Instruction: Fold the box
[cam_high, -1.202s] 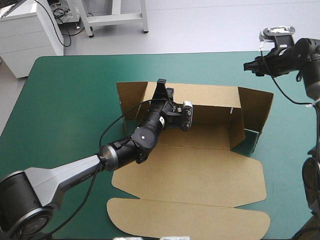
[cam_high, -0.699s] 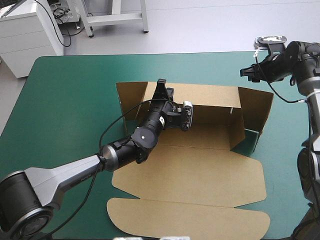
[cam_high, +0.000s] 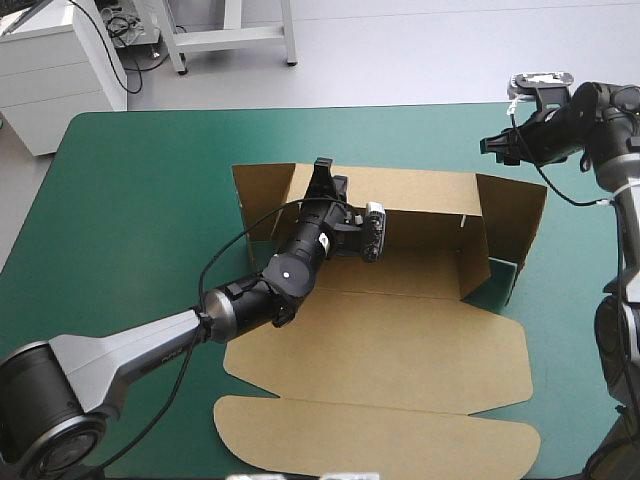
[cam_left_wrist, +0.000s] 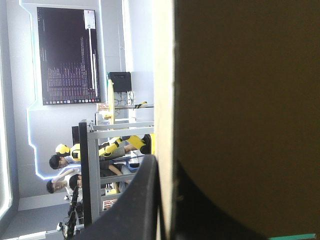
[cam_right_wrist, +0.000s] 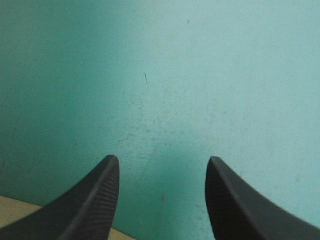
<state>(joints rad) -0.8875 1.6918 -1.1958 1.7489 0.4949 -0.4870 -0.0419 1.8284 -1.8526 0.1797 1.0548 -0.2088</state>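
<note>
Back wall gripped, right arm waiting.
The left jaws are nearly closed on the raised back wall (cam_high: 420, 195) of the box (cam_high: 400, 340), which lies mid-way across the desk (cam_high: 140, 200), lid (cam_high: 380, 435) flat nearward. The right jaws stand half open, empty, near the right flap (cam_high: 512, 215). Wall-raising looks in hand; next, that flap probably needs tucking inward.

Left gripper (cam_high: 322, 172) on raised far wall of box (cam_high: 400, 330); right gripper (cam_high: 488, 145) apart, over table (cam_high: 150, 200) far-right corner.

High view overhead facing twelve o'clock, left wrist view tight against the box (cam_left_wrist: 240, 100), right wrist view close over the table (cam_right_wrist: 200, 75) at two o'clock
</note>
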